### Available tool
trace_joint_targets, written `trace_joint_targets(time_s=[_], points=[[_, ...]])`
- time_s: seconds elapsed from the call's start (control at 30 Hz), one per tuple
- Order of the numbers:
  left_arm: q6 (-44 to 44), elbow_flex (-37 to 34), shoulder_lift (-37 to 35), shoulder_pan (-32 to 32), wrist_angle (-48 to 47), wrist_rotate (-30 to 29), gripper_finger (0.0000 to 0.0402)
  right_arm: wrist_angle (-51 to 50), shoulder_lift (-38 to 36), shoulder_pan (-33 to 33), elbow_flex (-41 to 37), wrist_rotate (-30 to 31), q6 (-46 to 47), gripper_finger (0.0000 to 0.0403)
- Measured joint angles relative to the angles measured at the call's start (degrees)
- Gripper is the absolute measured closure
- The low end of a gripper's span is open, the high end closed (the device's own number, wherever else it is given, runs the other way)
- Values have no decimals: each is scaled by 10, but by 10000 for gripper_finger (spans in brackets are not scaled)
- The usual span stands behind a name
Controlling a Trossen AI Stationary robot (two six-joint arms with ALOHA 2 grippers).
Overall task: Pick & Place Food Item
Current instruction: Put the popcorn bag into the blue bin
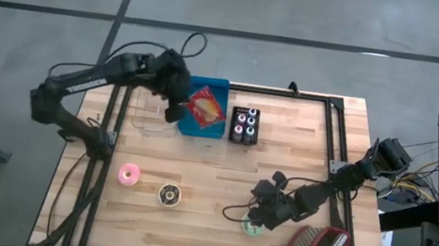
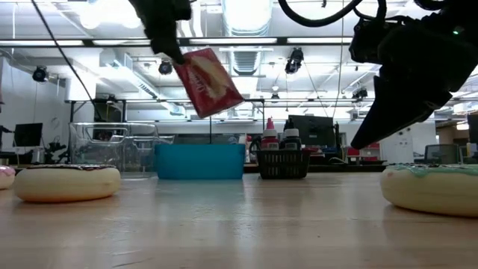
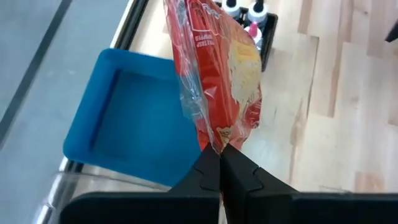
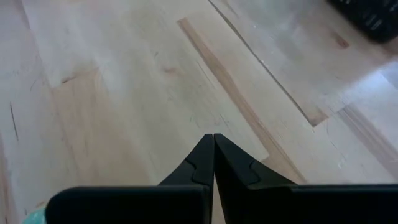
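Red snack packet (image 3: pixel 214 74): being held aloft by one corner in the clamped left gripper (image 3: pixel 220 163), long axis hanging steeply tilted, above the blue bin (image 1: pixel 191 125) near the table's far edge. Black bottle caddy (image 1: pixel 243 125) is being kept just beside the bin. Right gripper (image 4: pixel 213 146): being held pinched shut, nothing in it, near the green donut (image 1: pixel 252 225) toward the near edge.

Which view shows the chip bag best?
Left wrist view: the chip bag hangs large in the upper middle of the frame, pinched by the shut left gripper above the blue bin. High view shows it small; low view shows it hanging; right wrist misses it.
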Motion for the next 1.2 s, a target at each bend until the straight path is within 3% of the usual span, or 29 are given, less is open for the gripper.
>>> trace_joint_targets(time_s=[0.23,0.4,0.97,1.2], points=[[31,114,119,11,-111,-4,401,0,0,0,-1,0,-2,394],[93,155,174,19,-207,-6,401,0,0,0,-3,-1,-2,394],[118,185,185,69,-147,-15,401,3,0,0,-7,-1,-3,394],[111,155,186,76,-109,-22,401,4,1,0,-7,7,-5,394]])
